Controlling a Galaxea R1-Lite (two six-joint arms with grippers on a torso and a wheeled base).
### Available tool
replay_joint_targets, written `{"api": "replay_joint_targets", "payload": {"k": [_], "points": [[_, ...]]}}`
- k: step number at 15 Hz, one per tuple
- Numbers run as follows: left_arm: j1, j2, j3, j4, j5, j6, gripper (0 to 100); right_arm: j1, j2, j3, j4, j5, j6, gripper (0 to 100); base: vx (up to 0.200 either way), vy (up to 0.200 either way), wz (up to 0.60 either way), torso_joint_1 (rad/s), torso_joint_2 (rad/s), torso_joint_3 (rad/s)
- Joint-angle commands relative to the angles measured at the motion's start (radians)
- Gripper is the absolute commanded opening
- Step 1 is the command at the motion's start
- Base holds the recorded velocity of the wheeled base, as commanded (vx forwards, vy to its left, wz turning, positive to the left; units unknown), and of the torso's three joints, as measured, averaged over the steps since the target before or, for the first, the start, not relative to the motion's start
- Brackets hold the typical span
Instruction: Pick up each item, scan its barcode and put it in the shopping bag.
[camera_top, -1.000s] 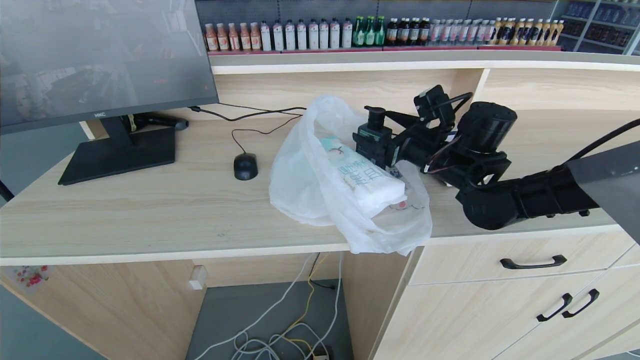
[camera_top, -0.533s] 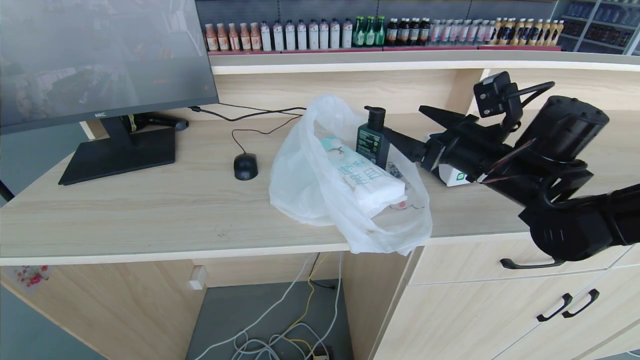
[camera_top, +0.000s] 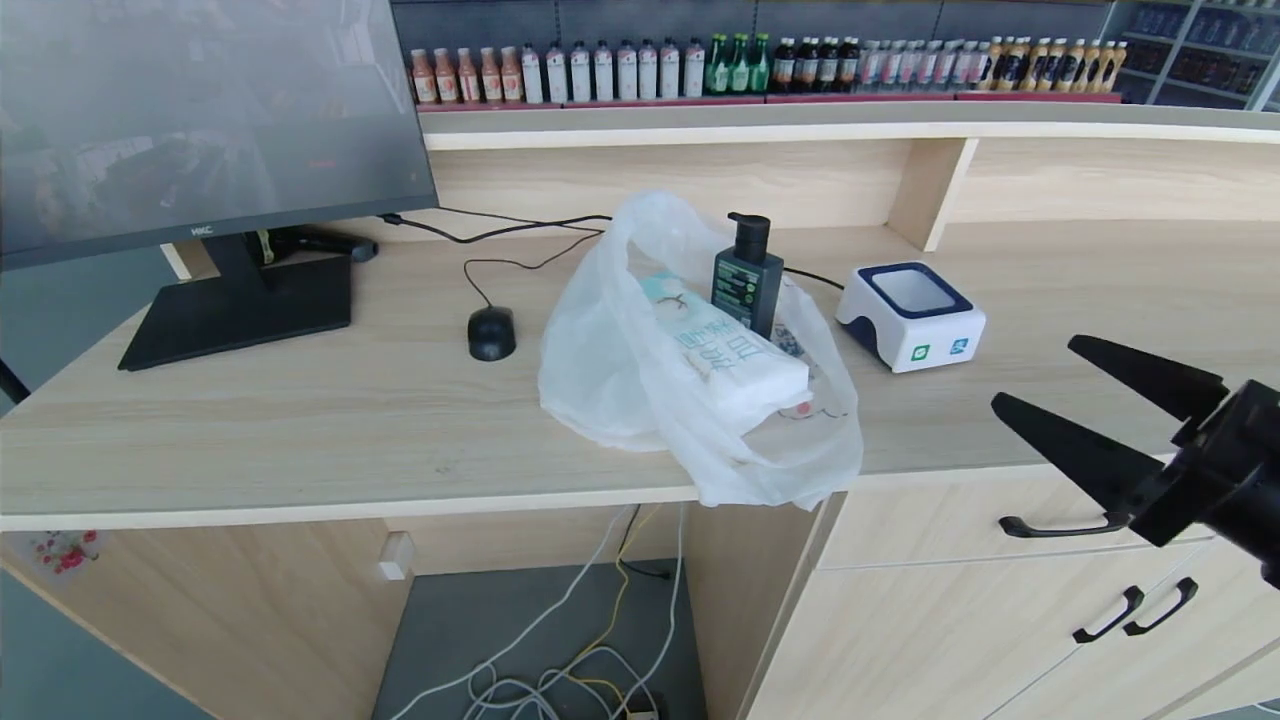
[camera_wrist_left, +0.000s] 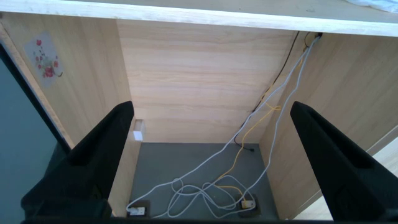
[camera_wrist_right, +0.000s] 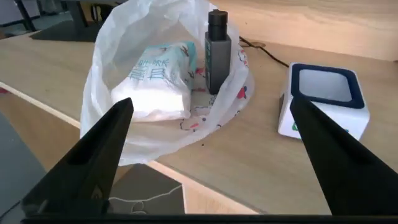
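shopping bag (camera_top: 615, 400): translucent white plastic, mid-table, mouth open; its lower edge droops over the table's front edge.
pump bottle (camera_top: 747, 282): dark body, black pump head. Stands upright inside the bag at the back, just beside the tissue pack.
tissue pack (camera_top: 742, 366): white with teal print, lies flat in the bag in front of the bottle.
scanner (camera_top: 910, 316): white box with a dark blue rim round its window. Sits on the table near the bag on the robot's right, not touching it; a black cable runs from it behind the bag.
right gripper (camera_top: 1037, 372): fingers spread wide, nothing between them. Hangs off the table's front edge on the right, over the drawers, tips pointed toward bag and scanner, well apart from both.
left gripper (camera_wrist_left: 211, 115): fingers wide apart, empty. Below table level, facing the open bay under the table.
table (camera_top: 300, 420): light wood.
monitor (camera_top: 200, 110): dark screen on a black stand, far left of the table.
mouse (camera_top: 491, 333): black, wired, between monitor stand and bag.
cables (camera_wrist_left: 205, 186): white and yellow, loose on the floor of the bay.
drawers (camera_top: 1000, 600): black handles, under the table's right part.
shelf bottles (camera_top: 760, 65): one long row behind the table.
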Motion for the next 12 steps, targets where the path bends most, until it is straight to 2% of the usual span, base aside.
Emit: {"api": "replay_joint_targets", "payload": {"k": [1,2,5,8,9,10,12], "points": [[0.000,0.000,0.000,0.000,0.000,0.000,100,-0.022,-0.278,0.252,0.002,-0.039,-0.002,100,0.000,0.000,0.00,0.000,0.00,0.000],[0.000,0.000,0.000,0.000,0.000,0.000,100,-0.022,-0.355,0.271,0.081,-0.072,0.002,100,0.000,0.000,0.00,0.000,0.00,0.000],[-0.002,0.000,0.000,0.002,0.000,0.007,100,-0.023,-0.669,0.261,0.561,-0.101,-0.015,100,0.000,0.000,0.00,0.000,0.00,0.000],[-0.002,0.000,0.000,0.000,0.000,0.006,100,-0.043,-0.958,0.271,0.868,-0.151,-0.038,100,0.000,0.000,0.00,0.000,0.00,0.000],[-0.002,0.000,0.000,0.000,0.000,0.006,100,-0.046,-1.109,0.263,1.035,-0.187,-0.038,100,0.000,0.000,0.00,0.000,0.00,0.000],[-0.002,0.000,0.000,0.000,0.000,0.006,100,-0.046,-1.178,0.271,1.116,-0.207,-0.044,100,0.000,0.000,0.00,0.000,0.00,0.000],[-0.002,0.000,0.000,0.000,0.000,0.006,100,-0.048,-1.169,0.271,1.125,-0.234,-0.054,100,0.000,0.000,0.00,0.000,0.00,0.000]]}}
